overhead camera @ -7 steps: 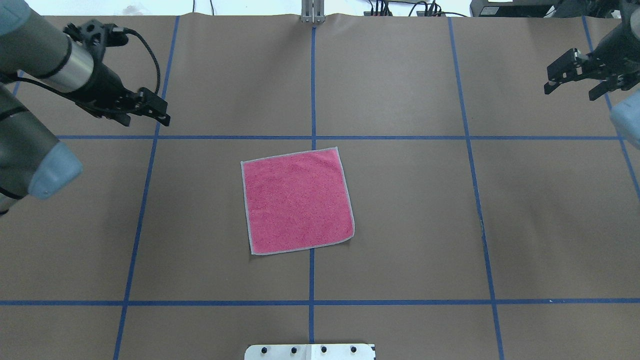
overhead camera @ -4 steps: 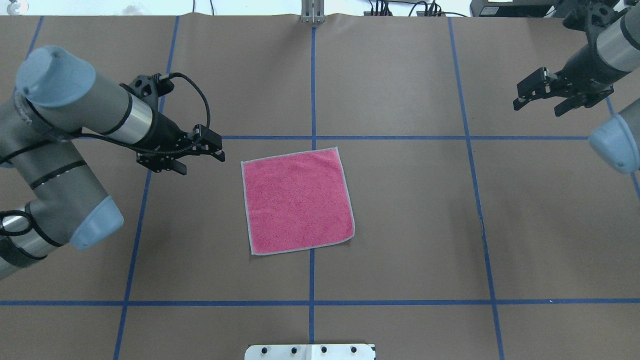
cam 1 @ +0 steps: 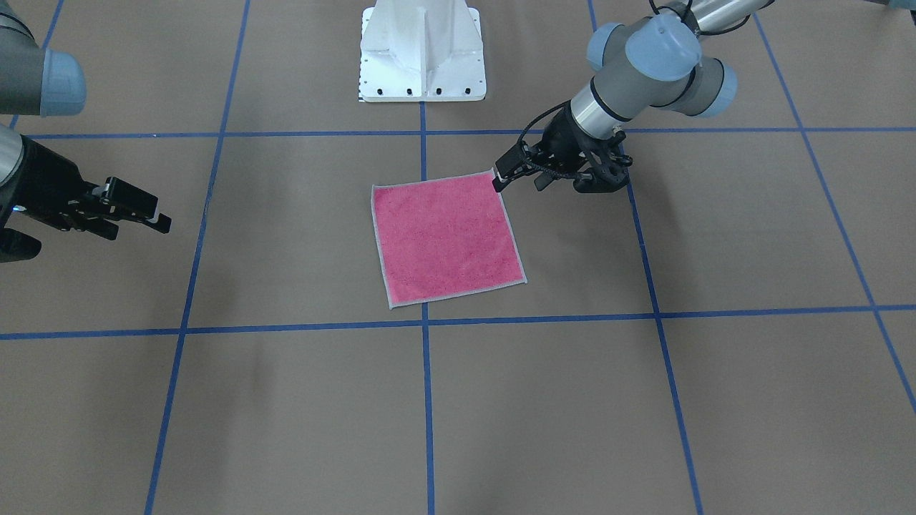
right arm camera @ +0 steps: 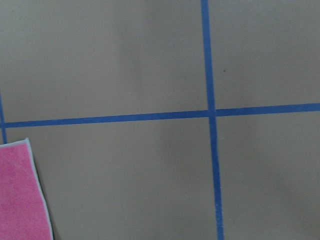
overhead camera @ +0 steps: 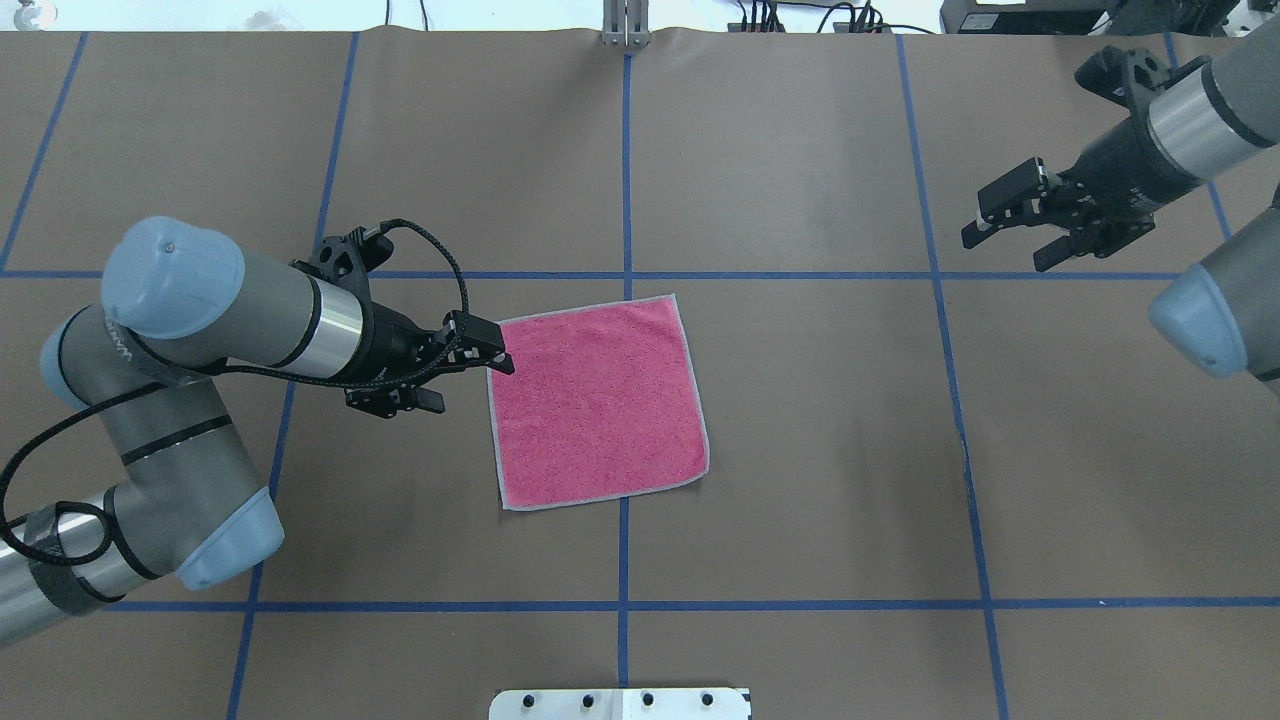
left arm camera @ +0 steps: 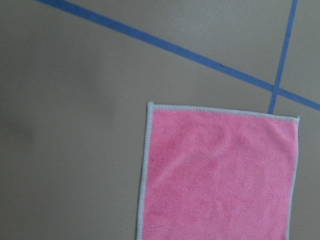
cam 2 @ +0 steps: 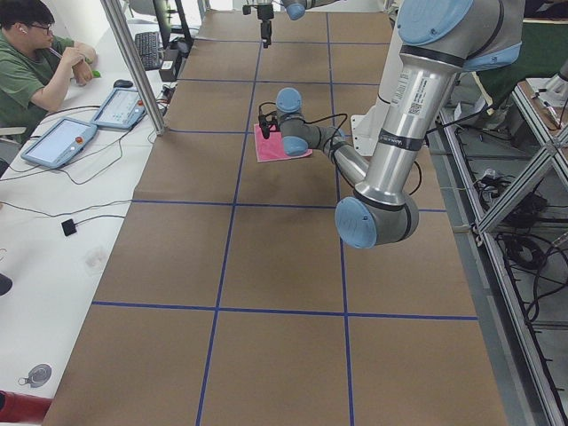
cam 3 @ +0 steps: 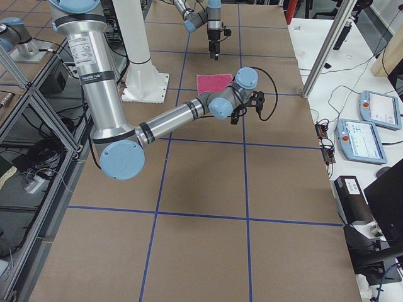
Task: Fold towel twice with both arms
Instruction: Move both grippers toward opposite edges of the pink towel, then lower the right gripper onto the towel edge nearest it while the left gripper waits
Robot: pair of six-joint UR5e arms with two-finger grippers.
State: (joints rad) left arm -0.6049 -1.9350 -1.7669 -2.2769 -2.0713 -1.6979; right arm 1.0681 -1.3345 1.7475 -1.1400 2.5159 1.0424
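Towel (overhead camera: 598, 402): flat on the table (overhead camera: 820, 450), pink face up, light grey edging all round, lying across the centre tape line (overhead camera: 626, 170), slightly turned against the grid
Left gripper (overhead camera: 475, 385): fingers spread apart, holding nothing, raised over the towel's left edge; one fingertip overlaps a left corner in both fixed views
Right gripper (overhead camera: 1003, 250): fingers spread apart, holding nothing, well apart from the towel, over the table's far right part
Base (cam 1: 422, 50): white, on the robot's side of the table, in line with the centre tape line
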